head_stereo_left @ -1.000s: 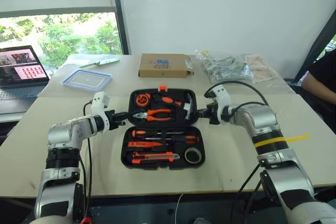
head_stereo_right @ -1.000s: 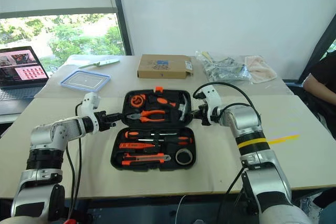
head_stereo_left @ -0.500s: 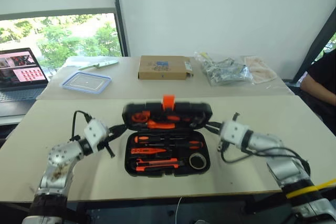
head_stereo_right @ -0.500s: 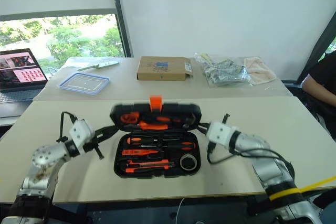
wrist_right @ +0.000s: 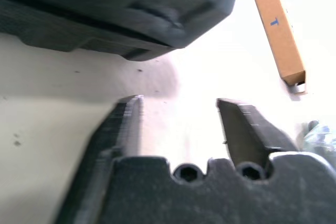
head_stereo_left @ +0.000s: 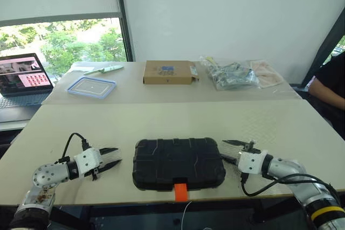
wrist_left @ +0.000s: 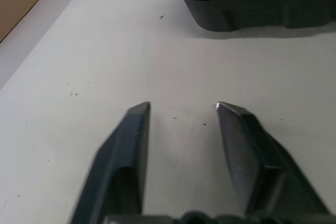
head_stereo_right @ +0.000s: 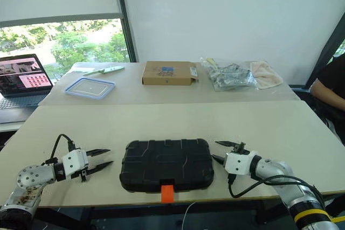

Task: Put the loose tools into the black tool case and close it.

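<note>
Left gripper [head_stereo_left: 110, 156]: spread, empty, lying low just left of case, pointing toward it.
Right gripper [head_stereo_left: 230, 151]: spread, empty, low at case's right edge.
Black tool case [head_stereo_left: 178, 162]: shut, ribbed matte plastic, rounded corners, orange latch [head_stereo_left: 180, 191] at near edge.
Contents: hidden.
Table [head_stereo_left: 161, 119]: pale, speckled.

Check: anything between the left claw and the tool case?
Nothing. Bare table separates the open left claw from the closed black tool case, as the left wrist view shows.
</note>
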You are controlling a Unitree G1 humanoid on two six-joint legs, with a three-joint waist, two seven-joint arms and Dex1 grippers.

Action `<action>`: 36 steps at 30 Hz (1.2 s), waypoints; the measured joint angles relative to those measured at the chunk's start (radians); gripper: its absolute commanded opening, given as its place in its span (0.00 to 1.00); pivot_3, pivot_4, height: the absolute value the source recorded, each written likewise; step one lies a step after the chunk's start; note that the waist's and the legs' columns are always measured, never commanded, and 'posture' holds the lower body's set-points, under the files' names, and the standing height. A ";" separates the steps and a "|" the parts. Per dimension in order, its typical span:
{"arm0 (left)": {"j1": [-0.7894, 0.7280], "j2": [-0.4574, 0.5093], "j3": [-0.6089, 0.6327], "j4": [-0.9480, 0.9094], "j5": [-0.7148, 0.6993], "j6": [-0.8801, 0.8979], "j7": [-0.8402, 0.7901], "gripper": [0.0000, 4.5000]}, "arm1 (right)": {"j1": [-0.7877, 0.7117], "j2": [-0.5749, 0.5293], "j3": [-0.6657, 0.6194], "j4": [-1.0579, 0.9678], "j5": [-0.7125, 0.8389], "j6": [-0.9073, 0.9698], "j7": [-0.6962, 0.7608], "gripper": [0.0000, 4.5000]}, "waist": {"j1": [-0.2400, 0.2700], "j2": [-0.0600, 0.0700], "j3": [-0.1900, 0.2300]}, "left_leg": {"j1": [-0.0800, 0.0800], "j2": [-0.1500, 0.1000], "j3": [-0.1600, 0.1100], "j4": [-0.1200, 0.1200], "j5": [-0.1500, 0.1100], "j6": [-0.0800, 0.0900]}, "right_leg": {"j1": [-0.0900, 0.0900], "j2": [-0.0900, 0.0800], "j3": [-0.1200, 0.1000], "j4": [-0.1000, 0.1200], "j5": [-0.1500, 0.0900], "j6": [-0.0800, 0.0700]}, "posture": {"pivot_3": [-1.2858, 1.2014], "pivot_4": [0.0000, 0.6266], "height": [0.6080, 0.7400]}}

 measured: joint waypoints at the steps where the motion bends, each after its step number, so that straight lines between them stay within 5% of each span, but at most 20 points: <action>1: -0.007 0.000 0.002 0.000 -0.009 0.017 -0.004 0.81 | 0.004 -0.013 -0.007 -0.001 0.014 -0.002 0.013 0.78 | 0.001 0.000 0.000 | 0.000 0.000 0.000 0.000 0.000 0.000 | 0.000 0.000 0.000 0.000 0.000 0.000 | 0.52 0.24 1.00; 3: -0.012 0.000 0.009 -0.005 -0.040 0.069 -0.008 0.99 | 0.036 -0.040 -0.028 -0.006 0.064 0.006 0.056 0.73 | 0.003 0.000 0.000 | -0.001 0.000 0.000 0.000 -0.001 0.001 | 0.000 0.000 0.000 -0.001 0.000 0.000 | 0.52 0.24 1.00; 7: -0.024 -0.015 0.022 -0.074 -0.131 0.268 -0.020 1.00 | 0.167 -0.096 -0.067 -0.116 0.270 0.130 0.214 0.44 | 0.005 -0.001 0.000 | -0.005 0.001 -0.001 0.001 -0.001 0.002 | -0.002 0.000 -0.002 -0.001 0.000 0.001 | 0.52 0.24 1.00; 13: -0.169 -0.030 0.008 -0.167 -0.176 0.542 -0.010 0.60 | 0.453 -0.240 -0.154 -0.490 0.558 0.475 0.400 0.01 | 0.020 -0.001 0.001 | -0.007 0.001 -0.003 0.005 -0.002 0.004 | -0.001 0.000 -0.002 -0.002 0.001 0.002 | 0.52 0.24 1.00; 17: -0.281 -0.076 -0.041 -0.149 -0.145 0.626 0.006 0.32 | 0.512 -0.241 -0.147 -0.657 0.585 0.603 0.410 0.00 | 0.023 -0.002 0.001 | -0.007 0.000 -0.003 0.006 -0.002 0.004 | -0.001 0.000 -0.001 -0.002 0.001 0.003 | 0.52 0.24 1.00; 18: -0.305 -0.091 -0.060 -0.138 -0.131 0.637 0.006 0.17 | 0.513 -0.233 -0.138 -0.685 0.575 0.629 0.404 0.00 | 0.023 -0.003 0.002 | -0.007 0.000 -0.003 0.006 -0.002 0.004 | -0.001 0.000 -0.001 -0.001 0.001 0.003 | 0.52 0.24 1.00; 21: -0.344 -0.121 -0.110 -0.088 -0.090 0.654 -0.001 0.02 | 0.498 -0.197 -0.099 -0.728 0.535 0.702 0.376 0.00 | 0.020 -0.004 0.002 | -0.007 0.000 -0.002 0.006 -0.002 0.003 | -0.002 0.002 0.000 -0.002 0.001 0.003 | 0.52 0.24 1.00; 26: -0.417 -0.180 -0.196 0.005 -0.026 0.652 -0.055 0.02 | 0.343 -0.076 0.007 -0.723 0.425 0.810 0.319 0.00 | 0.016 -0.008 0.004 | -0.013 0.000 -0.003 0.012 -0.002 0.003 | -0.005 0.004 -0.001 -0.002 0.002 0.004 | 0.52 0.24 1.00; 36: -0.375 -0.146 -0.150 -0.037 -0.046 0.736 -0.102 0.02 | 0.082 0.086 0.059 -0.529 0.281 0.847 0.264 0.00 | 0.005 -0.011 0.006 | -0.014 0.001 -0.004 0.016 -0.002 0.003 | -0.006 0.004 -0.001 -0.001 0.002 0.003 | 0.52 0.24 1.00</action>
